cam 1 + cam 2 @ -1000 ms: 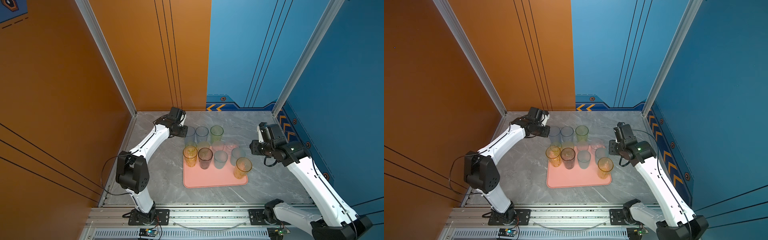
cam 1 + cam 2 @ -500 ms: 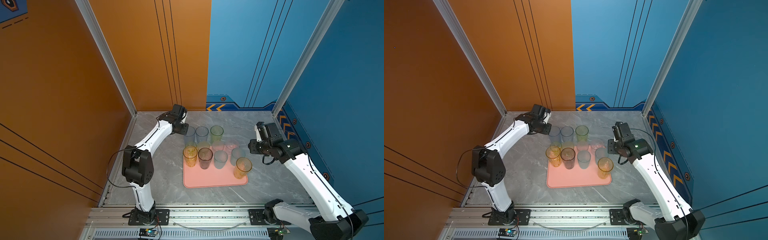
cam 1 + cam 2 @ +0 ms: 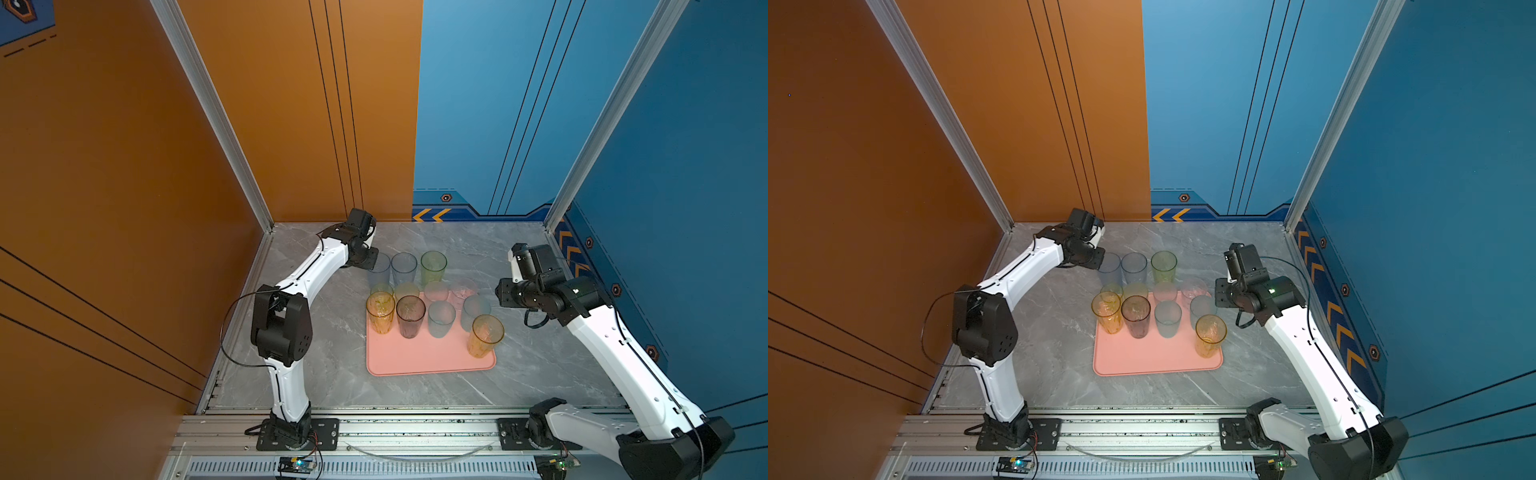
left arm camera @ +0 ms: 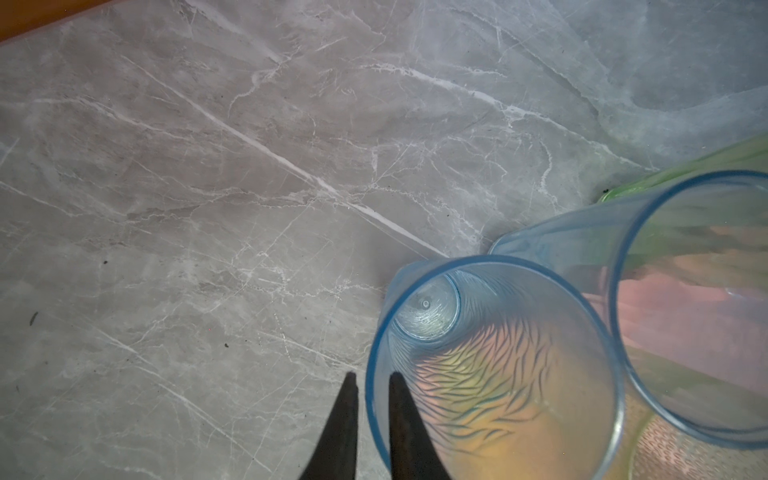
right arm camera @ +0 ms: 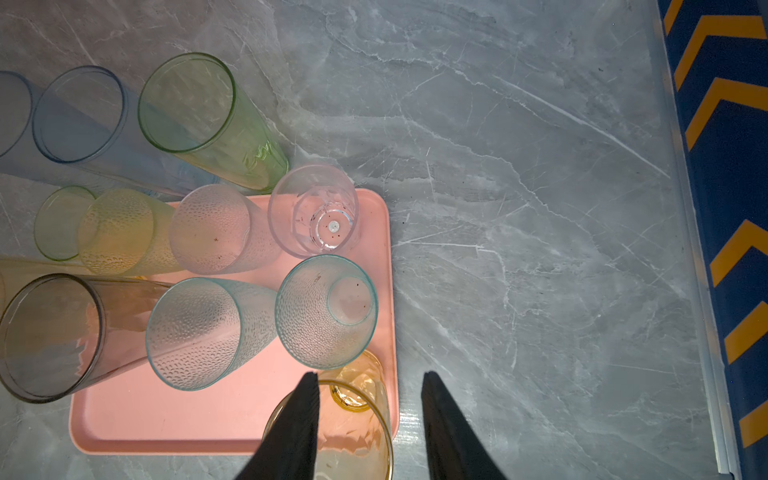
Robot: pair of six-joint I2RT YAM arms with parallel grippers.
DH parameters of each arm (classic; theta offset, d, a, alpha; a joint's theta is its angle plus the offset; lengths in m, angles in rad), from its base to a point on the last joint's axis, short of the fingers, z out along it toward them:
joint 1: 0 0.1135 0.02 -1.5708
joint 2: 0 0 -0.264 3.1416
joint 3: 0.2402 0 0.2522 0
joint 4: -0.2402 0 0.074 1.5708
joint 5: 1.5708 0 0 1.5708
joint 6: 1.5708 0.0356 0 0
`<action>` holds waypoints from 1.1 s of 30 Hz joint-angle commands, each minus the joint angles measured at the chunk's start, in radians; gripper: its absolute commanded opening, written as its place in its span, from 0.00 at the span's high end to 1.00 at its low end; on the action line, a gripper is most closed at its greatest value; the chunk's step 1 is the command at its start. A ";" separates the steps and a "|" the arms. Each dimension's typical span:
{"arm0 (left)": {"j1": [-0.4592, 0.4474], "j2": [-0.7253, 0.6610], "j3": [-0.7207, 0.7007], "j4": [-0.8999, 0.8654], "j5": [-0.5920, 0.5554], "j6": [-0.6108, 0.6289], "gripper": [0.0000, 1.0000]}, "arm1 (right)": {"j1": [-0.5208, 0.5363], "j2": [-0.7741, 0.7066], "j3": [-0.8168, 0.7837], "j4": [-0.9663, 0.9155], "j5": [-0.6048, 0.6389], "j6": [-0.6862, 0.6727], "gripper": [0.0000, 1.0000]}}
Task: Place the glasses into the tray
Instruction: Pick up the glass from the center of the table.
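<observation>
While the left gripper (image 4: 372, 376) sits at the left end of a row of three tall tumblers, just above centre in both top views, its two dark fingers (image 4: 338, 432) straddle the rim of the blue tumbler (image 4: 498, 365). One finger is inside the wall and one outside, with a narrow gap between them. Whether they already pinch the wall I cannot tell. That tumbler stands upright on the grey marble tabletop (image 4: 208, 166), off the tray (image 3: 415, 361). A second blue tumbler (image 3: 404, 266) is just beside it, and a green tumbler (image 3: 433, 262) is next along to the right. The pink tray lies below this row in frame and holds several tumblers, with an amber tumbler (image 3: 484, 334) at its lower-right corner. The right gripper (image 5: 370, 374) hovers right of the tray, its fingers partly open and holding nothing.
</observation>
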 commanded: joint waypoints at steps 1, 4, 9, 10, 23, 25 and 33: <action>0.003 0.022 0.035 -0.031 -0.014 0.019 0.85 | -0.009 0.003 0.008 0.008 -0.005 -0.010 0.60; 0.003 0.029 0.041 -0.036 -0.016 0.024 0.85 | -0.011 0.003 0.006 0.009 -0.006 -0.012 0.60; 0.000 0.042 0.057 -0.048 -0.019 0.030 0.85 | -0.014 -0.004 0.001 0.010 -0.006 -0.012 0.60; 0.000 0.044 0.057 -0.048 -0.020 0.031 0.86 | -0.015 -0.006 0.001 0.010 -0.006 -0.012 0.60; -0.004 0.058 0.074 -0.067 -0.031 0.044 1.00 | -0.023 -0.017 -0.017 0.013 -0.013 -0.009 0.60; -0.004 0.055 0.072 -0.073 -0.045 0.048 1.00 | -0.023 -0.018 -0.020 0.015 -0.012 -0.009 0.60; 0.008 0.014 0.055 -0.071 -0.072 0.053 1.00 | -0.023 -0.023 -0.033 0.028 -0.027 -0.004 0.60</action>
